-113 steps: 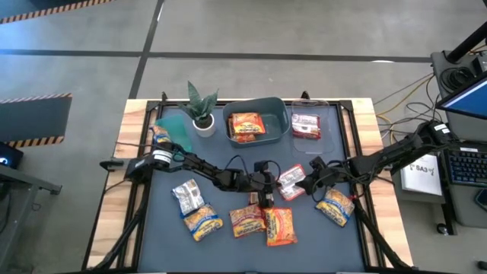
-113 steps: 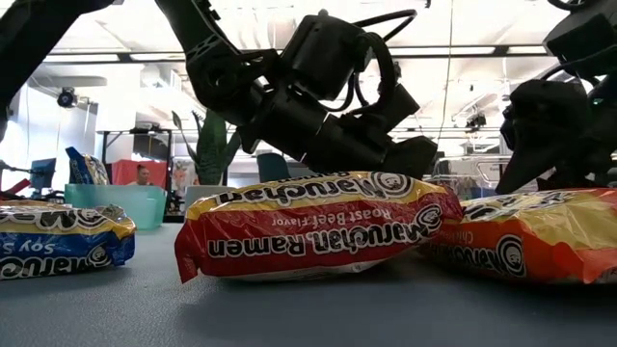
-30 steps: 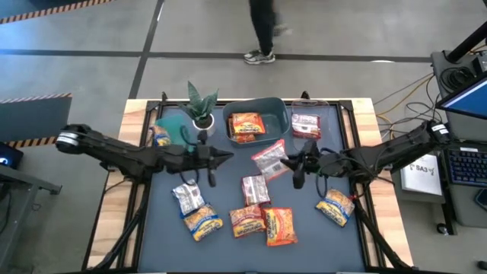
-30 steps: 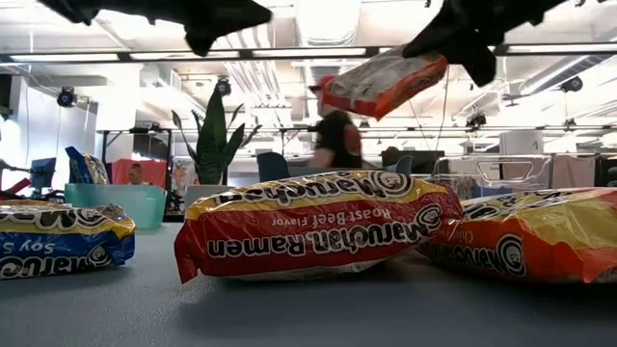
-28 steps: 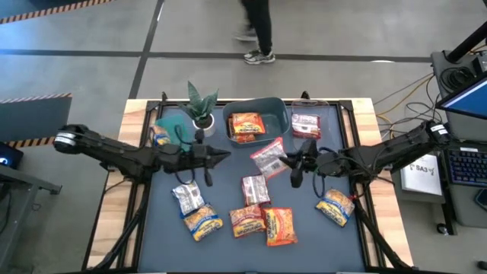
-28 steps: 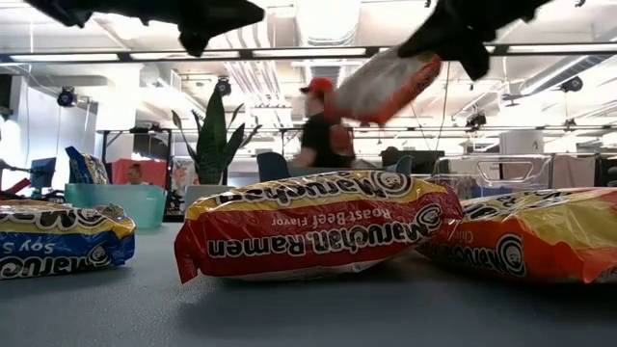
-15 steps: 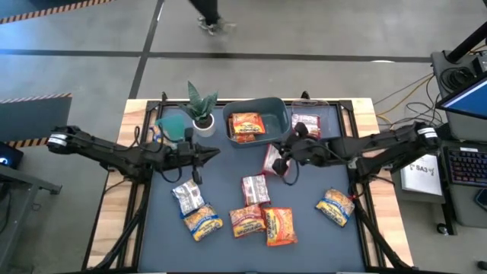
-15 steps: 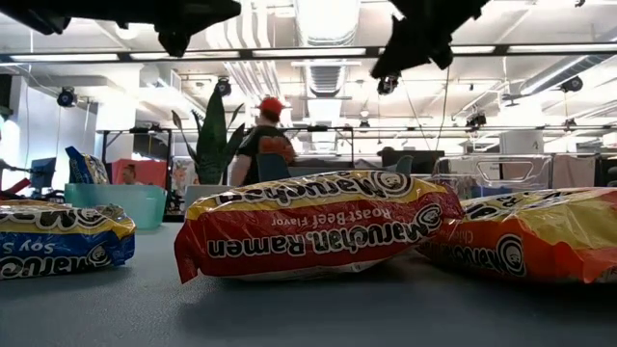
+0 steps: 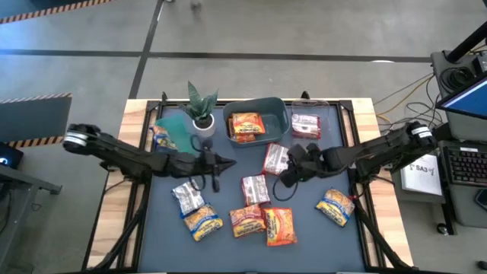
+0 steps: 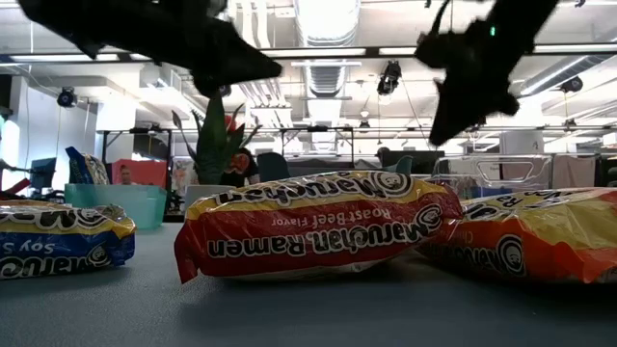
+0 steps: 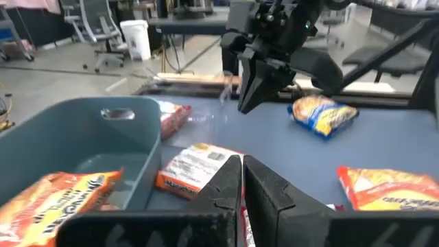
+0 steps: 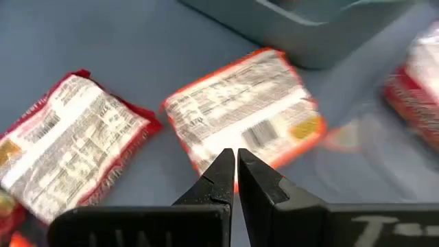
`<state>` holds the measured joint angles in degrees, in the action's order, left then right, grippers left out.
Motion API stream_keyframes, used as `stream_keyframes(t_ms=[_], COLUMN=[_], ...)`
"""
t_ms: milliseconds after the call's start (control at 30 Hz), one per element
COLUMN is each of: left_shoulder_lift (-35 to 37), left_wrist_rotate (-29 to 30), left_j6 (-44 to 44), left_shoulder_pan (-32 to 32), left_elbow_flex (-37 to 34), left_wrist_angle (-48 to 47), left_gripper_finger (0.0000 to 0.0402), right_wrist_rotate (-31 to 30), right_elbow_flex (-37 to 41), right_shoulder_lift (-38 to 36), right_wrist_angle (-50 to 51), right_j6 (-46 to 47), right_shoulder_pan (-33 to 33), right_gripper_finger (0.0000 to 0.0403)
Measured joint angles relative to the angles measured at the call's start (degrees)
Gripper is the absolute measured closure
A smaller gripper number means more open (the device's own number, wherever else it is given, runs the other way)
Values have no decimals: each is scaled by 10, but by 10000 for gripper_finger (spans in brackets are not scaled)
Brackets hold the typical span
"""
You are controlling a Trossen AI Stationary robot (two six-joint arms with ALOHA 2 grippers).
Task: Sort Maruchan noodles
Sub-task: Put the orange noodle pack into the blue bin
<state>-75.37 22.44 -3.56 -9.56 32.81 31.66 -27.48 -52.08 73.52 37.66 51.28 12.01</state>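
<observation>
Maruchan noodle packets lie scattered on the dark mat. A red-and-white packet [image 9: 275, 158] lies flat just near of the grey bin [image 9: 280, 114], which holds an orange packet [image 9: 245, 125]. A second red-and-white packet [image 9: 255, 189] lies nearer. My right gripper [image 9: 283, 179] hangs shut above the mat beside the first packet [image 12: 243, 116], tilted down and touching nothing. My left gripper [image 9: 226, 162] is shut too and hangs roughly level left of the packets [image 11: 195, 165], holding nothing.
Near the front edge lie orange packets [image 9: 280, 226], yellow-blue ones [image 9: 335, 205] and a silver one [image 9: 186, 196]. At the far edge stand a clear container [image 9: 307, 125] with a red packet, a teal bin [image 9: 173, 129] and a potted plant [image 9: 202, 106].
My right gripper carried the red-and-white packet in the air toward the grey bin and let go of it. The packet now lies flat on the mat in front of the bin. The gripper has since tipped downward and drawn back toward the near edge. My left gripper has risen.
</observation>
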Motion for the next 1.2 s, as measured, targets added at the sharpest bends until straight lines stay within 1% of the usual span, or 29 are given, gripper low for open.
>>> stream_keyframes(t_ms=[133,200,367,500,600,700,900,1000,1100,1200], left_shoulder_lift=[-67,-92,-115,-113,-111,-115,-115,-115,-115,-117], left_wrist_rotate=[0,1,8,11,11,10,10,5,4,4], left_j6=[2,5,10,14,15,15,11,11,11,0], left_shoulder_pan=[0,0,0,0,0,0,0,0,0,0], left_elbow_flex=[41,56,71,72,72,74,72,74,77,77], left_wrist_angle=[2,1,1,1,0,-11,-18,-18,-16,-12], left_gripper_finger=[402,402,402,402,402,402,402,402,402,402], right_wrist_rotate=[-10,-13,-53,-55,-34,-1,115,158,163,152], right_elbow_flex=[65,78,69,54,44,36,28,25,26,27], right_shoulder_lift=[32,58,121,161,177,183,172,164,162,163], right_wrist_angle=[-143,-187,-206,-204,-198,-196,-165,-144,-124,-116], right_j6=[-11,-12,-8,-3,-1,-2,22,39,45,50], right_shoulder_pan=[4,2,0,0,0,1,1,4,12,14], right_gripper_finger=[394,394,394,394,394,394,394,394,394,394])
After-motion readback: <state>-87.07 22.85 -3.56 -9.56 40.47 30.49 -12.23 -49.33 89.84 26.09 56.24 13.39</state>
